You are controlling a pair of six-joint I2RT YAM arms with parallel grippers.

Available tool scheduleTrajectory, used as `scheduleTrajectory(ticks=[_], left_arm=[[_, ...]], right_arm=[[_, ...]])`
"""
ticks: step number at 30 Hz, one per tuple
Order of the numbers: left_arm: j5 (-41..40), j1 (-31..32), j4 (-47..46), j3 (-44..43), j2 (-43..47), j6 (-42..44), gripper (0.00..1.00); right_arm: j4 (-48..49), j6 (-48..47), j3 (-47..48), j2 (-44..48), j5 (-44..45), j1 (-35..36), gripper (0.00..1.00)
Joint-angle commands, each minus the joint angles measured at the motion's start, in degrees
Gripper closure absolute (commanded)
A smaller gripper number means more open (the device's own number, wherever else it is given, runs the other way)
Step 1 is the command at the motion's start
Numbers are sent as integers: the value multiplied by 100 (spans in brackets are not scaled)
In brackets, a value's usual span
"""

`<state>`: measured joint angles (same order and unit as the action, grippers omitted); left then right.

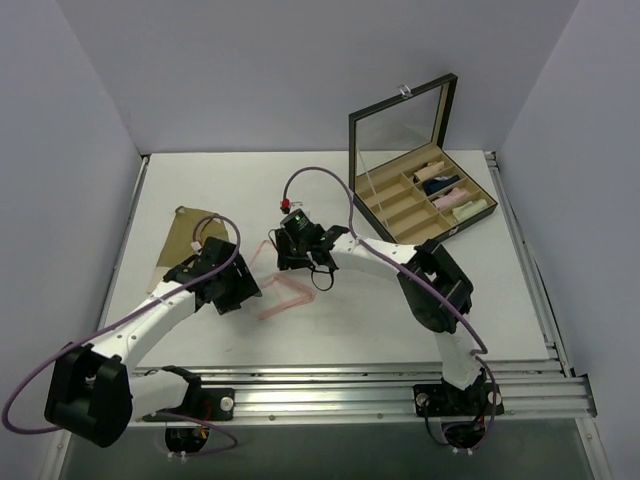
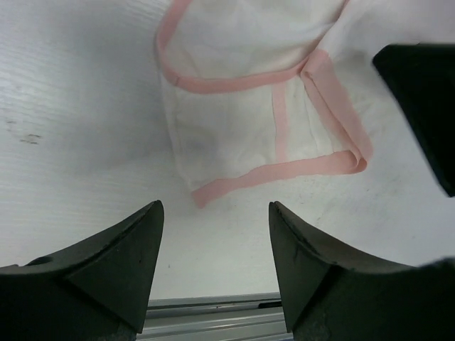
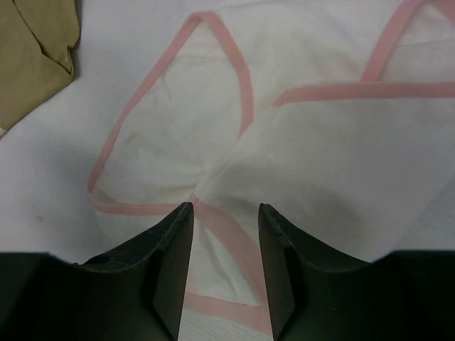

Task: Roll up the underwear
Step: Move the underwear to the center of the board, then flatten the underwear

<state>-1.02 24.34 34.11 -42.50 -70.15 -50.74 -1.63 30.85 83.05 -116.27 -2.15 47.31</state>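
The white underwear with pink edging (image 1: 288, 292) lies flat and partly folded on the table between both arms. My left gripper (image 1: 243, 290) is open just short of its near corner, with nothing between the fingers (image 2: 215, 206); the white underwear (image 2: 242, 106) fills the view ahead. My right gripper (image 1: 296, 262) is down over the cloth from the far side, jaws apart, with a pink-edged fold of the white underwear (image 3: 313, 142) lying in the gap (image 3: 225, 209). The tan underwear (image 1: 190, 235) lies flat at the back left, and its corner (image 3: 35, 57) shows in the right wrist view.
An open dark box (image 1: 420, 228) with a raised lid (image 1: 400, 125) stands at the back right; its compartments hold cloth rolls, among them a navy one (image 1: 437, 185) and a mint-green one (image 1: 470, 208). A metal rail (image 1: 400, 385) runs along the near edge.
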Motion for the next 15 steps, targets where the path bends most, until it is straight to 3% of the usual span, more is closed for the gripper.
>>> scheduleTrajectory(ticks=[1, 15], left_arm=[[66, -289, 184, 189, 361, -24, 30], [383, -667, 307, 374, 397, 222, 30]], right_arm=[[101, 123, 194, -159, 30, 146, 63], [84, 272, 300, -467, 382, 463, 63]])
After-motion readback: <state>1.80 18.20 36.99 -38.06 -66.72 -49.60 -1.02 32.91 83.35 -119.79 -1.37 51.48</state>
